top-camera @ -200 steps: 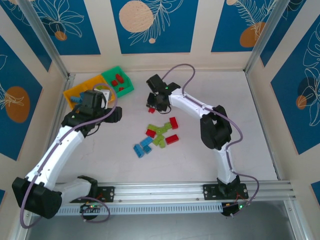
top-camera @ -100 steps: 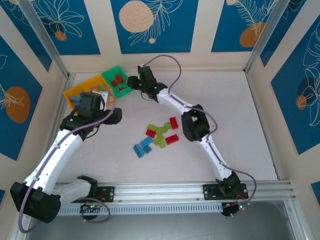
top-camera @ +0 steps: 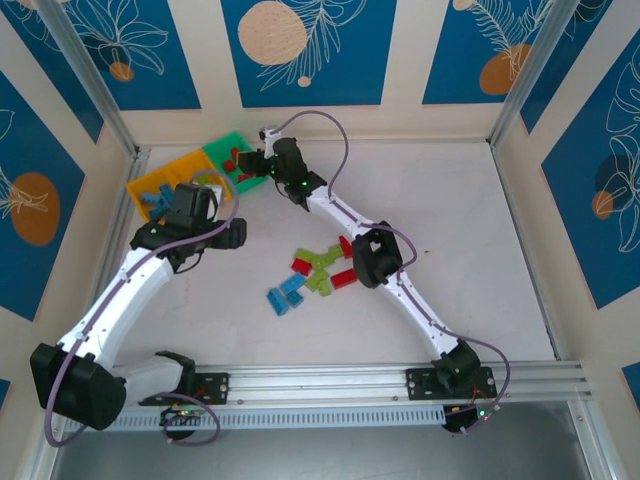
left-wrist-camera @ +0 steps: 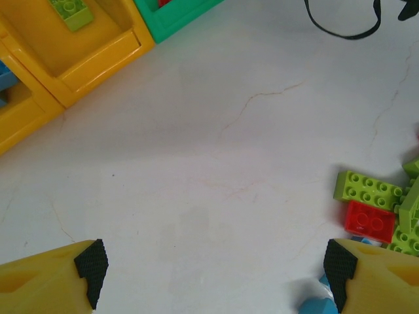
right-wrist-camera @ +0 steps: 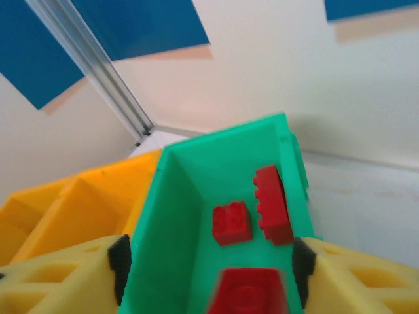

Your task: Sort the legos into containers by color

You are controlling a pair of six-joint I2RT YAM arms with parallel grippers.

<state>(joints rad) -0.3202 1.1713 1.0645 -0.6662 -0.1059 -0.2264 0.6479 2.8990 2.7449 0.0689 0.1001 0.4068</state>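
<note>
Right pincer (right-wrist-camera: 209, 261) hung over the green bin (right-wrist-camera: 177, 216), its jaws spread wider than the red brick (right-wrist-camera: 247, 296) between them. That brick was blurred and touched neither pad, so it looked let go, not held. Three more red bricks (right-wrist-camera: 231, 224) lay on the bin floor. Joined alongside were the yellow bins (top-camera: 160, 185), with a lime brick (left-wrist-camera: 71, 10) in the one next to the green and blue pieces (top-camera: 150, 200) in the far one.

Left pincer (left-wrist-camera: 215, 268) hovered over bare worktop (left-wrist-camera: 196, 163), wide open, nothing in it. The loose pile of legos (top-camera: 318, 268) sat just off to its right: lime, red and blue jumbled together, several touching.

These bricks looked light, hard and stiff, with no give and little risk of breakage. Their smooth side walls could be slippery, so a squeeze across two flat opposite sides, low on the body, seemed the safest hold; the studded top offered less flat face. In the jumble a neighbour might get nudged, so an outlying piece such as the edge lime plate (left-wrist-camera: 366, 190) or the red one (left-wrist-camera: 370, 219) beside it looked the easier pick.
</note>
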